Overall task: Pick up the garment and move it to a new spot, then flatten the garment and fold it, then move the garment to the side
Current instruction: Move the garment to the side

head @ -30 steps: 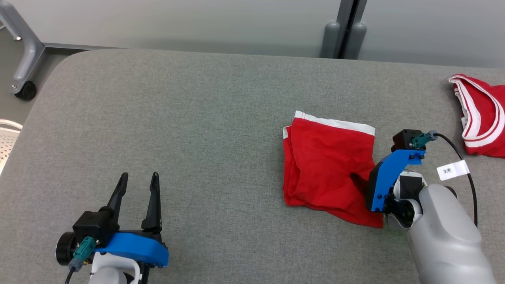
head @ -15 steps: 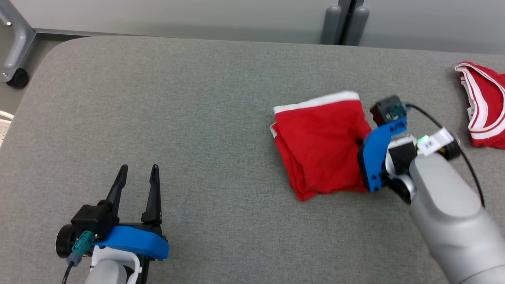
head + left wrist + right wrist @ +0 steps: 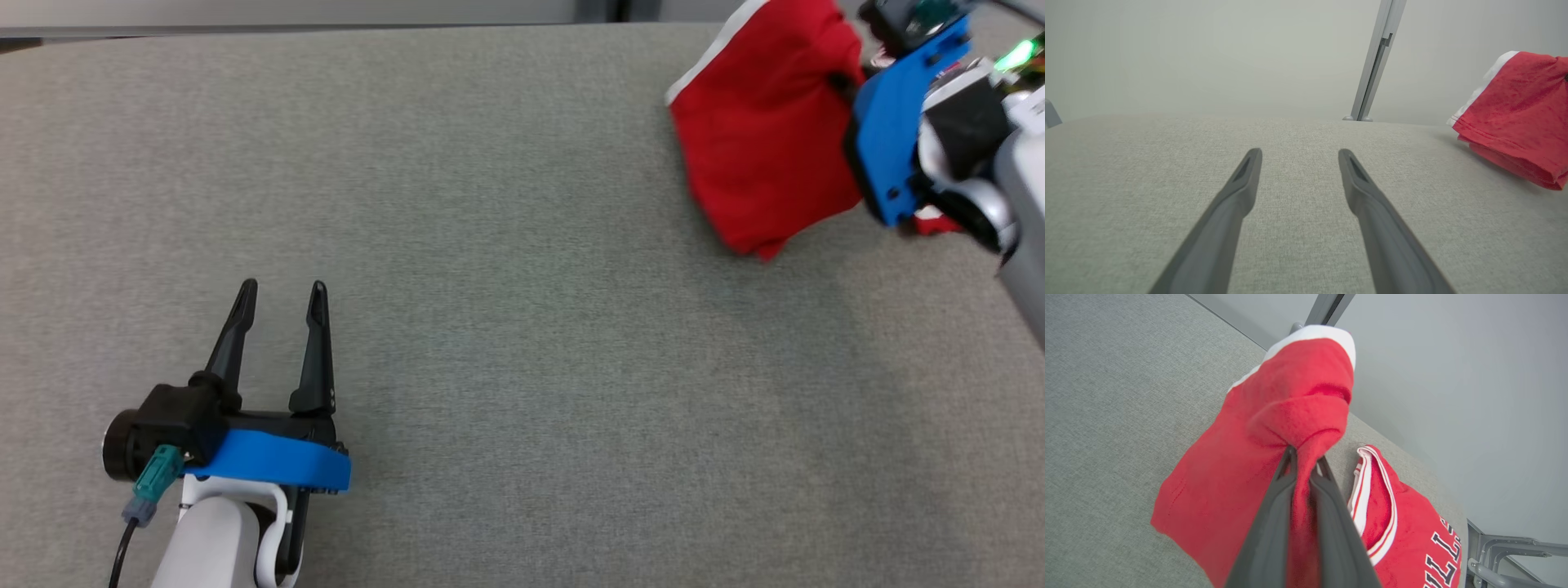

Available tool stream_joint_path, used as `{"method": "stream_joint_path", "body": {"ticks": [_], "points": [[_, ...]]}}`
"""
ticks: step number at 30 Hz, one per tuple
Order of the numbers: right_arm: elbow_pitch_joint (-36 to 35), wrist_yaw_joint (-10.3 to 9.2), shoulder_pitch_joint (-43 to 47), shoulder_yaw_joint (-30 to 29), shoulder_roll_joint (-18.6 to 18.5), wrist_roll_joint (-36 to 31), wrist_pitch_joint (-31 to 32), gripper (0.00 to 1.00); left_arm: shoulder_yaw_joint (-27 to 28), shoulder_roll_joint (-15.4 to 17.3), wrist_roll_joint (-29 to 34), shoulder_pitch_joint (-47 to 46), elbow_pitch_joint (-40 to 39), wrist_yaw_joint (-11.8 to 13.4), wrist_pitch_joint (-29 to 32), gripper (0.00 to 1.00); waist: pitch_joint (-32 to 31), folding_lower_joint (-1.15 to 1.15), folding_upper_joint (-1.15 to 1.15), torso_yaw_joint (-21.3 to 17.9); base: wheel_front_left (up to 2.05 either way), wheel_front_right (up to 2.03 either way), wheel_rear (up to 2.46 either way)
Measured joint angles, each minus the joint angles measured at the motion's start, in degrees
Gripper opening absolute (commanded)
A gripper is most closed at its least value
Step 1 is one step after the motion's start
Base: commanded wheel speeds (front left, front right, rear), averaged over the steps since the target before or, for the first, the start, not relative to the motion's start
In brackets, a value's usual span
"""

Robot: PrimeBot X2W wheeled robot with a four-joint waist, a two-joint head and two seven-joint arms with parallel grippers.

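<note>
Our right gripper (image 3: 1306,457) jaws pinched on folded red garment (image 3: 763,139), white band along edge, held up over table's (image 3: 490,327) far right. Our left gripper (image 3: 282,287) jaws wide, empty. Red jersey (image 3: 1412,535) beside it: black block lettering, cut off, unreadable.

- The left gripper (image 3: 1299,155) spreads its two dark fingers wide above the grey table (image 3: 1126,171).
- A red garment (image 3: 1519,114) with a white band shows at the right edge.
- A grey post (image 3: 1376,61) rises behind the table.
</note>
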Motion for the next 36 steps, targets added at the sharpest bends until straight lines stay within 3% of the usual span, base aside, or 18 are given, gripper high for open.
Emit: {"method": "stream_joint_path", "body": {"ticks": [6,14,21,33,34,35,36], "points": [[0.0,0.0,-3.7,-0.7,-4.6,0.6,-1.5,0.0,-0.9,0.2,0.9,-1.9,-1.5,-0.3,0.0,1.0,2.8,0.0,0.0,-2.6,0.0,0.0,0.0],[4.3,0.01,-3.9,-7.4,-7.8,-0.6,-5.6,0.0,-2.0,1.6,1.5,-4.0,-2.3,-0.6,0.0,1.0,7.8,0.0,0.0,-4.9,0.0,0.0,0.0],[7.1,0.01,-2.5,-13.6,-12.6,-6.5,-9.2,0.0,-2.4,2.6,1.5,-6.0,-4.0,-0.6,0.1,1.0,10.9,-0.01,0.0,-5.1,0.0,0.0,0.0],[7.6,0.01,0.0,-21.9,-12.8,-21.1,-17.0,0.0,-3.0,3.7,1.7,-6.6,-7.3,-0.3,1.3,1.0,13.3,-0.01,-0.01,-5.6,0.0,0.0,0.0],[7.7,0.0,0.1,-22.5,-12.5,-21.7,-17.5,0.13,-3.0,3.8,1.7,-6.6,-7.5,-0.3,1.4,1.0,13.5,-0.01,-0.01,-5.5,0.0,0.0,0.0],[7.5,0.01,0.1,-22.7,-12.2,-22.8,-18.3,0.67,-3.0,3.9,1.7,-6.6,-7.5,-0.3,1.5,1.0,13.8,-0.01,-0.01,-5.5,0.0,0.0,0.0],[7.3,0.01,0.1,-23.0,-11.9,-23.6,-19.3,1.0,-3.0,4.0,1.6,-6.7,-7.6,-0.3,1.7,1.0,13.9,-0.01,-0.01,-5.4,0.0,0.0,0.0]]}}
